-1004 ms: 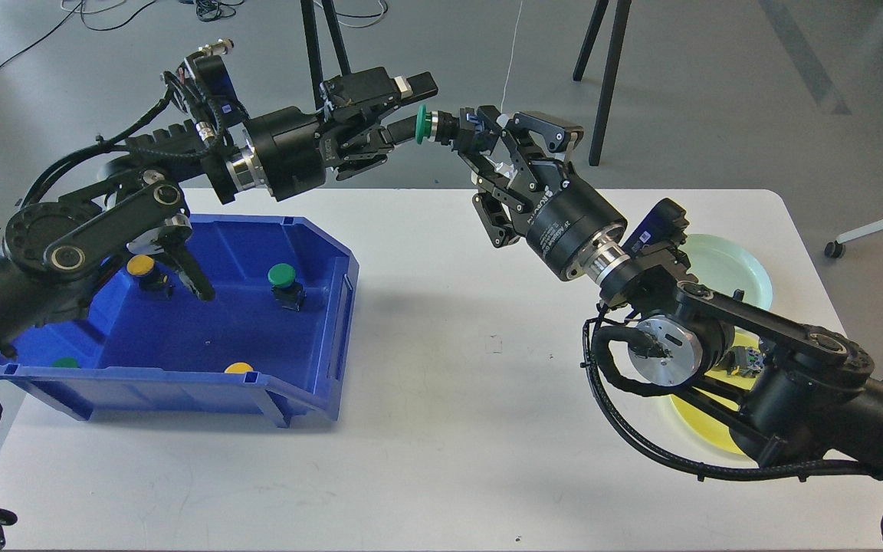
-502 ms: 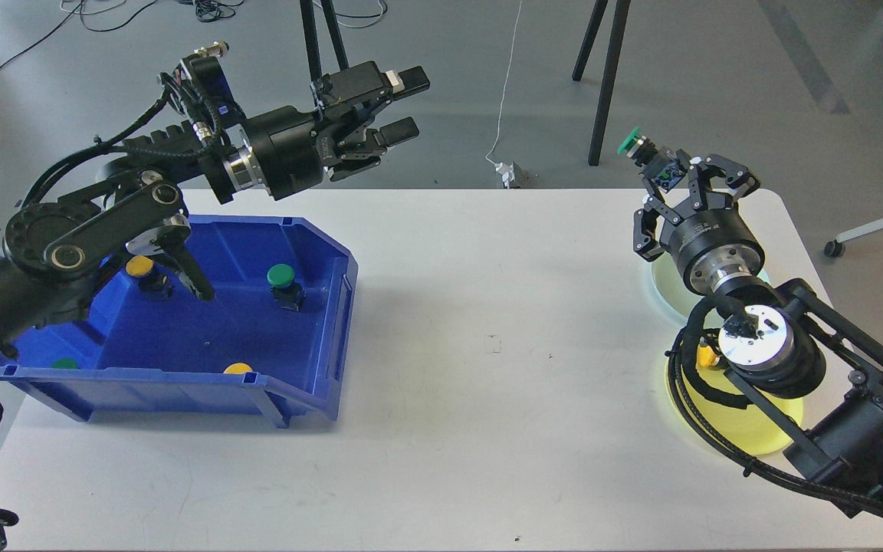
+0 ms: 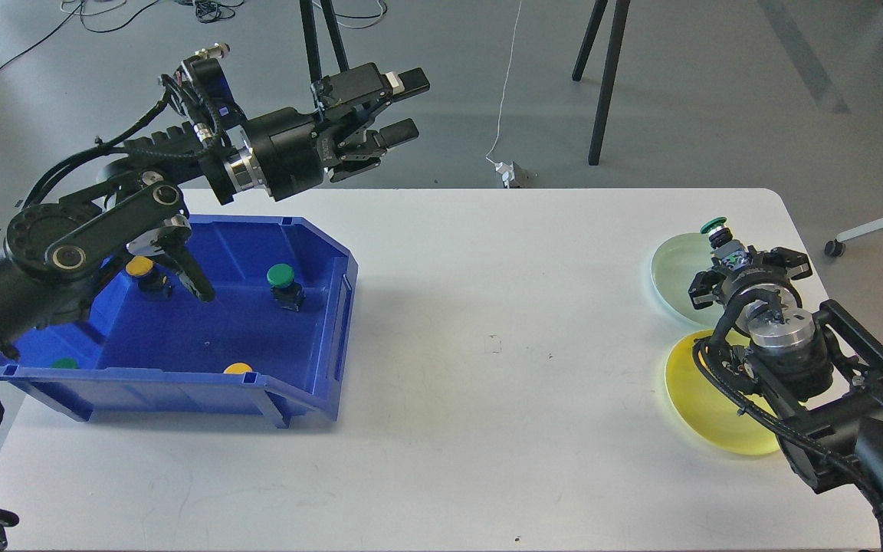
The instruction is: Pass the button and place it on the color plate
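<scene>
My right gripper (image 3: 731, 259) is shut on a green-capped button (image 3: 717, 231) and holds it low over the pale green plate (image 3: 675, 272) at the table's right end. A yellow plate (image 3: 706, 406) lies just in front of it, partly hidden by my right arm. My left gripper (image 3: 402, 107) is open and empty, held high above the table's back edge, right of the blue bin (image 3: 181, 322). The bin holds a green button (image 3: 283, 280), a yellow button (image 3: 141, 268), and two more at its front wall.
Tripod legs (image 3: 602, 84) and cables stand on the floor behind the table. The white table (image 3: 487, 368) stretches between bin and plates. A chair caster (image 3: 832, 248) sits off the right edge.
My right gripper took the green button from my left gripper, swung right and lowered over the green plate. My left gripper stayed open and high.
</scene>
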Tool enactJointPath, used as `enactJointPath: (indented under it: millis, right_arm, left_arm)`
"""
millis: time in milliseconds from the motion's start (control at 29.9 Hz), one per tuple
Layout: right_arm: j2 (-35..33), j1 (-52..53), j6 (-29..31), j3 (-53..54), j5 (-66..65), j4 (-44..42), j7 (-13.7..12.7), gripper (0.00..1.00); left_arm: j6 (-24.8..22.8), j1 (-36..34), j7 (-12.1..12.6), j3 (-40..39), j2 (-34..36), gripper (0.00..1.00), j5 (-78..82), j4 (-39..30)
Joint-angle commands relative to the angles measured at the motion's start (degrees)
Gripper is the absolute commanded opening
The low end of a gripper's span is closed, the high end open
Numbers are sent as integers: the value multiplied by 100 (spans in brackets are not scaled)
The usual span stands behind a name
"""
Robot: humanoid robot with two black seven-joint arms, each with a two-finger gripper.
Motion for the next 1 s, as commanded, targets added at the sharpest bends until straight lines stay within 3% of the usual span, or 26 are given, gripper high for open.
enactJointPath:
  millis: [0, 67, 167, 301, 401, 502, 602, 803, 870, 970]
  right_arm:
    - [60, 59, 1, -5, 12, -292, -33, 28]
    - [69, 67, 1, 4, 12, -301, -42, 43]
    - [69, 67, 1, 4, 12, -310, -33, 54]
    - [60, 94, 1, -5, 12, -319, -33, 83]
    - [60, 120, 1, -48, 12, -257, -33, 93]
    - [-1, 225, 1, -267, -102, 13, -50, 95]
    - [-220, 331, 1, -925, -601, 909, -129, 96]
    - [-1528, 1041, 313, -2445, -1640, 2386, -182, 97]
    - [-2108, 1375, 689, -3043, -1728, 2826, -121, 97]
    - [-2926, 1719, 2136, -3292, -1737, 3188, -7, 97]
  left_arm:
    - [0, -7, 1, 0, 1, 91, -6, 1]
    - [0, -7, 1, 0, 1, 91, -6, 1]
    - [0, -7, 1, 0, 1, 91, -6, 1]
    - [0, 1, 1, -9, 1, 91, -15, 1]
    - [0, 1, 1, -18, -17, 92, -59, 10]
    - [0, 10, 1, -70, -95, 92, -505, 254]
    - [0, 19, 1, -176, -158, 92, -1331, 572]
    - [0, 186, 1, -194, 422, 95, -2572, 704]
    - [0, 291, 1, -202, 545, 95, -2617, 879]
    - [0, 458, 1, -290, 669, 97, -2643, 1055]
